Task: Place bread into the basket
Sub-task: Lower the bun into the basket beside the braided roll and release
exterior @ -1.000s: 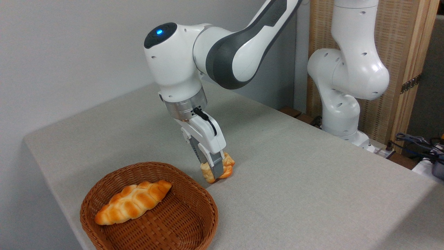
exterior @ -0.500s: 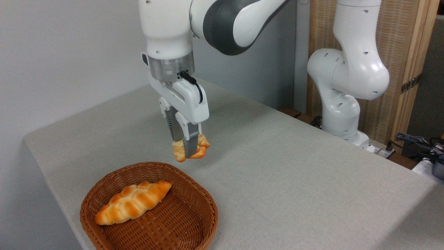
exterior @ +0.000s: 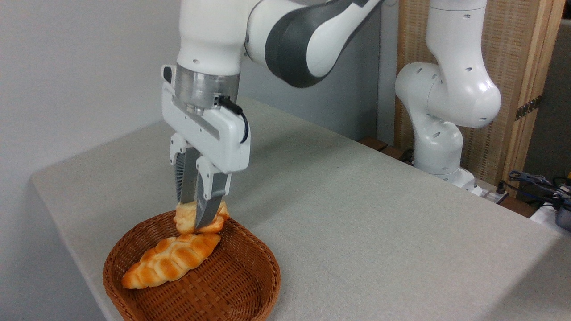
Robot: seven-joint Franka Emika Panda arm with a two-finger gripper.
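Now the small, lumpy, pale-golden bun (exterior: 187, 217) hangs clamped between the two grey fingers of the white gripper (exterior: 199, 223), right over the far rim of the shallow brown woven wicker basket (exterior: 250, 285), and that puts the job well along: lifted and carried, with only the lowering and the letting go left. The bun looks to hover just above, maybe touching, the tip of the long braided golden-orange loaf (exterior: 171, 261) lying slantwise in the basket; from this angle I cannot tell which. By my reckoning, a drop from here could land it on that loaf's end and roll it. The bun's surface is knobbly with orange-brown edges, the loaf glossy and ridged, the basket tightly plaited with a rounded rim, the pale grey cloth-covered table (exterior: 357, 214) matte and finely grained.
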